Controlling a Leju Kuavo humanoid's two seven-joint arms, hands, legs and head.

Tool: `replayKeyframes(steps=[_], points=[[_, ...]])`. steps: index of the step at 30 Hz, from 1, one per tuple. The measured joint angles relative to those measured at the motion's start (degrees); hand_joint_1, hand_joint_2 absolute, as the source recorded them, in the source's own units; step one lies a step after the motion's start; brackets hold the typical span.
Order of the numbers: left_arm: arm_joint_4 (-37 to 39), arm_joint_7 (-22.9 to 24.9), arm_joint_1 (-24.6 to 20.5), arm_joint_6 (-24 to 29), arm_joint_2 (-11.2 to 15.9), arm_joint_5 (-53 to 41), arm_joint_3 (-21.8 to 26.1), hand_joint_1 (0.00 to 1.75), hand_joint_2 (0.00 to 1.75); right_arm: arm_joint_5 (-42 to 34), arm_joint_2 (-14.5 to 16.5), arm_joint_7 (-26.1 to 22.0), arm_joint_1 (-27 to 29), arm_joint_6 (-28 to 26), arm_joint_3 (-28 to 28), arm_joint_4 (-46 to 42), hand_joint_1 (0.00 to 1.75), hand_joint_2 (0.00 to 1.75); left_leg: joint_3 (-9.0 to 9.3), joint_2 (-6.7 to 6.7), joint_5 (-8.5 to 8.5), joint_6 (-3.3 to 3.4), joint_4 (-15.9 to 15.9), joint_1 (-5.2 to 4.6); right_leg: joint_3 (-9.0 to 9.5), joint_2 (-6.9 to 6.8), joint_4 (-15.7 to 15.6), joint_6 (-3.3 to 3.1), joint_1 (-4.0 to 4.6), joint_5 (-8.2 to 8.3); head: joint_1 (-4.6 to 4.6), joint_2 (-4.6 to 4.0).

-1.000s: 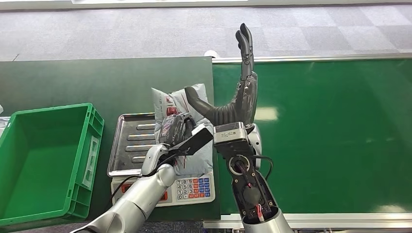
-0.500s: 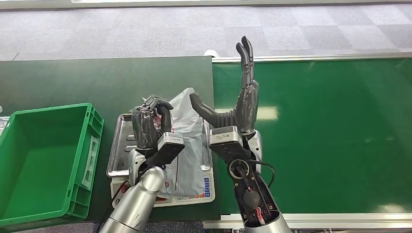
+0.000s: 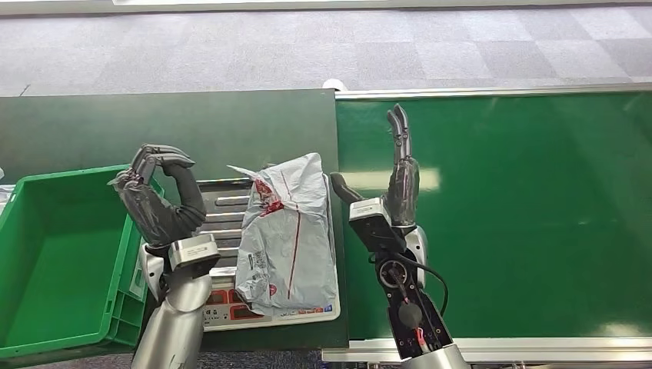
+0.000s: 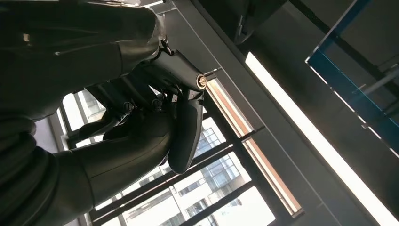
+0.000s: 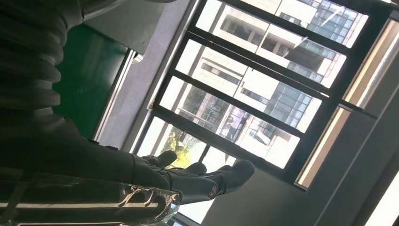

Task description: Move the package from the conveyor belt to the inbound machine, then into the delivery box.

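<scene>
The package (image 3: 288, 231), a grey plastic mailer with red print, lies flat on the metal tray (image 3: 207, 231) of the inbound scale, and neither hand touches it. My left hand (image 3: 158, 196) is raised to its left, over the green box's right rim. Its fingers are curled toward the thumb with nothing in them, as the left wrist view of this hand (image 4: 141, 117) also shows. My right hand (image 3: 396, 181) stands just right of the package, over the conveyor belt's (image 3: 523, 215) left end. It is empty, with the fingers straight and pointing away from me; its fingers (image 5: 188, 179) also appear in the right wrist view.
The green delivery box (image 3: 61, 254) stands left of the scale with nothing in it. The scale's keypad (image 3: 223, 304) faces me below the tray. A dark green table (image 3: 154, 123) carries the scale and box. Grey carpet lies beyond.
My left hand let go of the package and swung left from the tray to the box's rim. The package turned over and settled flat on the tray. My right hand dropped lower.
</scene>
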Motion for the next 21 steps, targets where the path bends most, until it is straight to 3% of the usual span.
replayKeyframes(steps=[2,4,5,7,9,14,21], points=[[-0.1,1.9,-0.2,-1.2,1.7,0.8,1.6,0.94,1.75,-0.4,-0.5,-0.8,0.7,0.0,-0.9,1.1,0.00,1.75,0.01,0.00,0.00,0.00,0.0,0.01,-0.01,0.00,0.0,0.00,0.01,0.00,-0.01,0.00],[0.3,5.9,-0.7,-6.7,3.3,0.5,2.3,0.09,1.75,-0.5,-0.9,-1.3,1.1,0.1,-1.7,1.9,0.00,1.75,0.02,-0.01,0.01,0.00,0.0,0.01,-0.02,-0.01,0.0,0.00,0.01,0.00,-0.01,0.00],[1.1,8.5,-1.1,-11.6,4.2,0.1,2.4,0.00,1.75,-0.5,-1.0,-1.6,1.2,0.4,-2.1,2.2,0.00,1.75,0.02,-0.01,0.01,0.00,0.0,0.01,-0.01,-0.01,0.0,0.00,0.01,0.00,0.01,0.00],[3.9,12.0,-2.1,-21.6,6.0,-0.3,2.5,0.00,1.75,-0.4,-1.3,-2.0,1.5,1.3,-2.8,2.7,0.00,1.75,0.02,0.04,0.01,0.00,0.0,0.00,-0.01,0.00,0.0,0.00,0.01,0.00,0.01,0.00],[7.3,12.6,-2.8,-26.8,7.1,-1.0,2.5,0.00,1.75,-0.1,-1.3,-2.3,1.8,2.2,-3.3,2.9,0.00,1.75,0.02,0.13,0.01,0.00,0.0,0.00,-0.01,0.04,0.0,-0.01,0.00,0.01,0.01,0.00],[13.9,13.9,-3.6,-29.4,8.3,-3.9,2.3,0.00,1.75,1.0,-0.9,-2.7,1.7,3.8,-3.9,3.0,0.00,1.75,0.00,0.13,0.01,0.00,0.0,-0.01,-0.03,0.05,0.0,0.00,-0.01,0.01,0.01,0.00],[17.4,15.4,-3.3,-32.5,9.5,-6.6,1.2,0.00,1.75,1.0,0.4,-3.7,0.1,4.2,-4.1,4.3,0.00,1.75,-0.01,0.12,0.00,-0.01,0.0,0.00,-0.06,0.05,0.0,-0.01,0.01,0.00,0.01,0.00]])
